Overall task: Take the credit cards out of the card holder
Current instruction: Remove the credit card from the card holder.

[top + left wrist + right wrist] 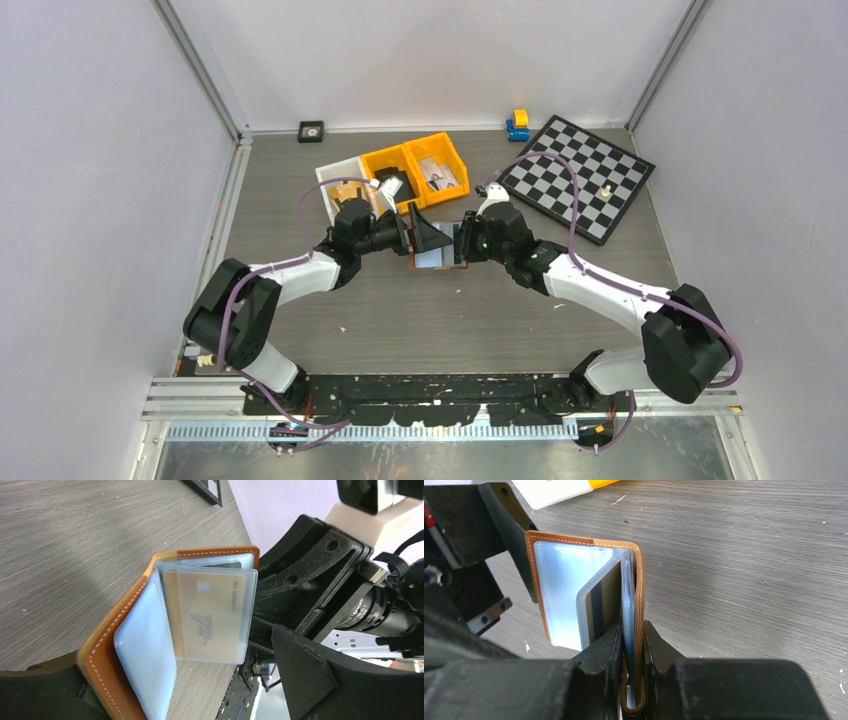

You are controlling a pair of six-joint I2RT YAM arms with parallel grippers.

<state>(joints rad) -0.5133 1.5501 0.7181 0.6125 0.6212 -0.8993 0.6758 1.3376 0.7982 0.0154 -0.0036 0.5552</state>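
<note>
Top camera first: both arms are meeting in the middle of the table (400, 320), right over the card holder (438, 258), which is hanging open in the air just in front of the yellow bins (415, 165). The left gripper (414, 236) is sitting at its left side and the right gripper (462, 243) at its right. From up here I honestly can't tell what either set of jaws is doing.

Left wrist cam clears that up. The left jaws are standing spread wide and gripping nothing, with one finger (45, 695) down by the tan cover and the other off to the right. A beige card (207, 612) is sitting inside a clear sleeve (250, 650) that's fanning up from the spine, so nothing is out yet. My guess is the wide spread is there to get around that sleeve or card.

Right wrist cam: the right jaws are pinching one cover plus a stack of sleeves (basically acting as a clamp), probably so the holder is staying open and steady for the other arm. This view is also showing the dark stripe on the card's back, while the left cam is only showing its printed face.
</note>
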